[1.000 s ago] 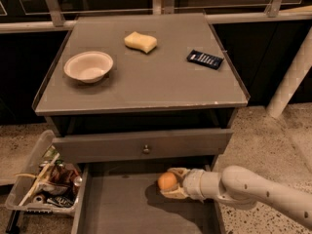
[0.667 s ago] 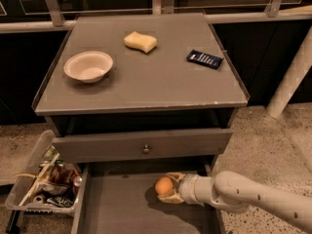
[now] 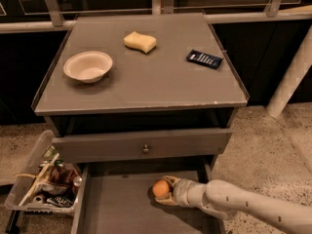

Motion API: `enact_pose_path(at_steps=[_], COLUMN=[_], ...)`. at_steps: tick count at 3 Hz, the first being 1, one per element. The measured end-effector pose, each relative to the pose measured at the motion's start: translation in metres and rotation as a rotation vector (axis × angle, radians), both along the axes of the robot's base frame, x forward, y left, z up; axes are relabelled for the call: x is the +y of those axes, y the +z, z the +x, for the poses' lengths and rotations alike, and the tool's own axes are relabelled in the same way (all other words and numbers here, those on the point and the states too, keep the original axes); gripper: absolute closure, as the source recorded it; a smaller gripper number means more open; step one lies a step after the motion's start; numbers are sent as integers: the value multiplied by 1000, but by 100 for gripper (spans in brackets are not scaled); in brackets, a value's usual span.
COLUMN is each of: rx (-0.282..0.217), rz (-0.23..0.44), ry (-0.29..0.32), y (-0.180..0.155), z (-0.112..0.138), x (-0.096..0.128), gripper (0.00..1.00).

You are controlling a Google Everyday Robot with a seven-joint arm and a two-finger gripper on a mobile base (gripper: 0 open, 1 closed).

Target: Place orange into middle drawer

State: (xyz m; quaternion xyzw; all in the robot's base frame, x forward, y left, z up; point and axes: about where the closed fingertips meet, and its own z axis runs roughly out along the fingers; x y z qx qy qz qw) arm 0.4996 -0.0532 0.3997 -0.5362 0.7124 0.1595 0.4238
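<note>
The orange (image 3: 160, 188) is a small round fruit held between the fingers of my gripper (image 3: 165, 190), low inside the open middle drawer (image 3: 117, 208). I cannot tell whether the orange touches the drawer's floor. The drawer is pulled out at the bottom of the cabinet, and my white arm (image 3: 243, 208) reaches into it from the right. The gripper is shut on the orange.
Above is a drawer with a grey front and a small round knob (image 3: 145, 149). On the cabinet top lie a white bowl (image 3: 87, 66), a pale yellow sponge (image 3: 140, 41) and a dark blue packet (image 3: 204, 59). A clear bin of snacks (image 3: 44, 184) stands on the floor at left.
My gripper has carried the orange a little to the left and slightly lower into the middle drawer.
</note>
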Motion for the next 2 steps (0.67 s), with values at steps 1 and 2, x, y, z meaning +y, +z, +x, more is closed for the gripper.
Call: enact_pose_path(at_steps=[1, 2], rx=[-13, -4], rz=[0, 12], ry=[15, 40], y=[-19, -24], z=[5, 4], x=[4, 6], gripper=[100, 100])
